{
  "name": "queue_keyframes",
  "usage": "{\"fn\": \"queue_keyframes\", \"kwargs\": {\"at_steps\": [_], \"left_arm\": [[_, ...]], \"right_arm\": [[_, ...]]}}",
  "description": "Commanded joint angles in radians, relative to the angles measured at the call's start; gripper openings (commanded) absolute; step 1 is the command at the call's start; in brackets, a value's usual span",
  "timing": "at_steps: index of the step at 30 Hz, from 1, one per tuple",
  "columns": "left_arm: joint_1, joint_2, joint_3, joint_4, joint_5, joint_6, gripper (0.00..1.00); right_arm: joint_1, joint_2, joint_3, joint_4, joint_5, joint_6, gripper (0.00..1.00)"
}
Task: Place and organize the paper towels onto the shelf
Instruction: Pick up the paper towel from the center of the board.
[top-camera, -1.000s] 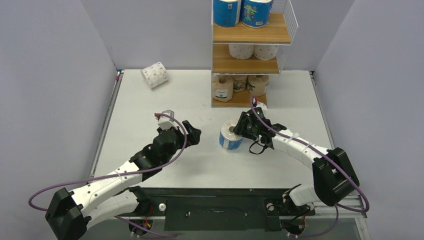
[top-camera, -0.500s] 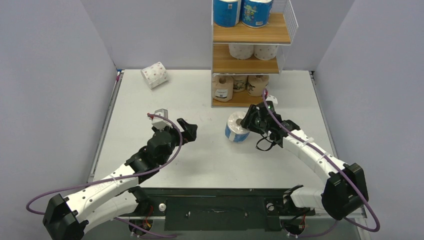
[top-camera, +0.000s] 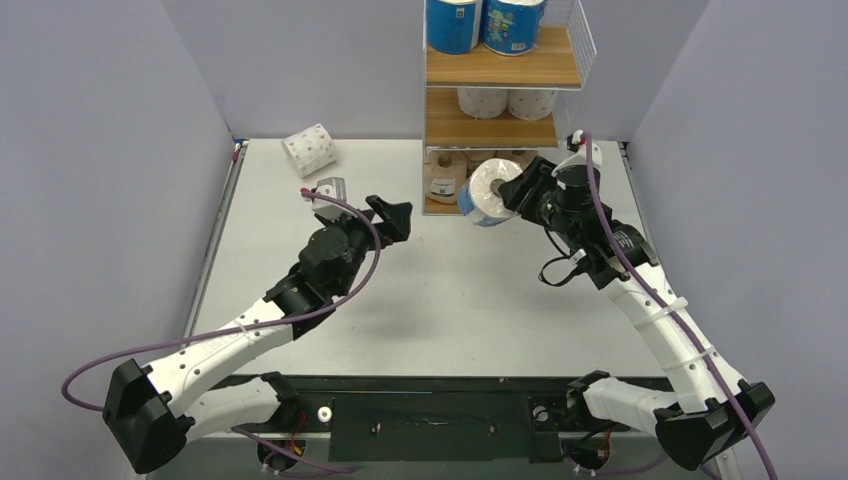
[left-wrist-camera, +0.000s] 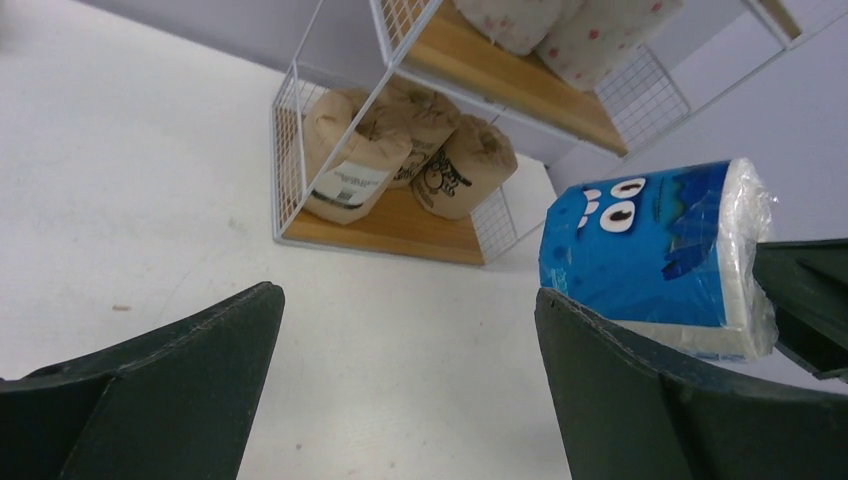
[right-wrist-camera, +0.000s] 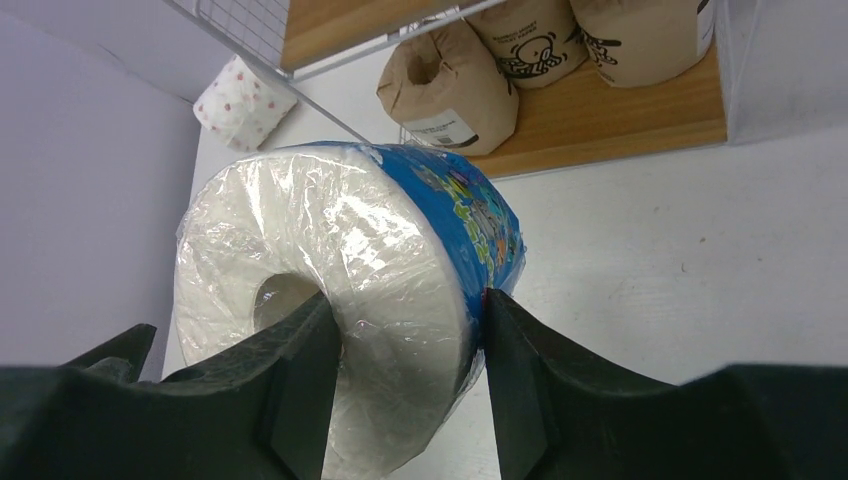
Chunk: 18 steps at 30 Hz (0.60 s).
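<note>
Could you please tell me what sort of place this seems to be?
Likely a robotics lab cell: bare grey partition walls box in a white table, with a small shelf of paper towels.

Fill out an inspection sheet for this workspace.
Surface: white table.
Job's things: shelf holds blue pair, dotted pair and brown trio; loose dotted roll lies on the table; blue roll is held in front of the shelf.
Clutter: nothing seen.
Grippers: left pincer open, empty; right pincer shut on the blue roll.
Cables: purple cable along each arm.
Surroundings: grey walls.
</note>
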<state>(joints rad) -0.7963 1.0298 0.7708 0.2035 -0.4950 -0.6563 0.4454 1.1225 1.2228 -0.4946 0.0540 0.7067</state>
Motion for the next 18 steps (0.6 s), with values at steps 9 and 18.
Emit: {"fn": "queue_keyframes", "kwargs": {"at_steps": [9, 18], "left_arm": [[0.042, 0.151, 0.213, 0.436, 0.105, 0.287, 0.96], [0.161, 0.236, 0.323, 0.555, 0.395, 0.324, 0.96]], "right_arm": [[-0.024, -0.009, 0.267, 0.024, 0.098, 0.030, 0.36], [-0.044, 0.084, 0.450, 0.055, 0.102, 0.053, 0.37]]}}
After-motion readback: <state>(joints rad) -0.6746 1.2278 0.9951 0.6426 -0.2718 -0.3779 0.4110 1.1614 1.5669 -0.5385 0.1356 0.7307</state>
